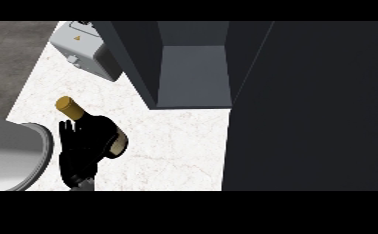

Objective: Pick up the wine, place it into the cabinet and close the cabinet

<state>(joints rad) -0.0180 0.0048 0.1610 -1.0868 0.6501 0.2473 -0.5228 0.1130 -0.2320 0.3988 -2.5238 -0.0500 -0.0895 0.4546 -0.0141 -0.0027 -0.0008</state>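
A dark wine bottle stands on the pale marble counter at the left. Its gold-capped neck points up, and a pale label shows at its lower end. My left hand stands right beside the bottle's left side with its fingers straight and pointing up, overlapping the bottle's edge without curling round it. The dark cabinet is open in the upper middle, showing a grey inner floor. Its door fills the right side. My right hand does not show.
A grey boxy appliance sits at the counter's back left, next to the cabinet's side wall. A round metal sink cuts into the counter at the left edge, close to my left hand.
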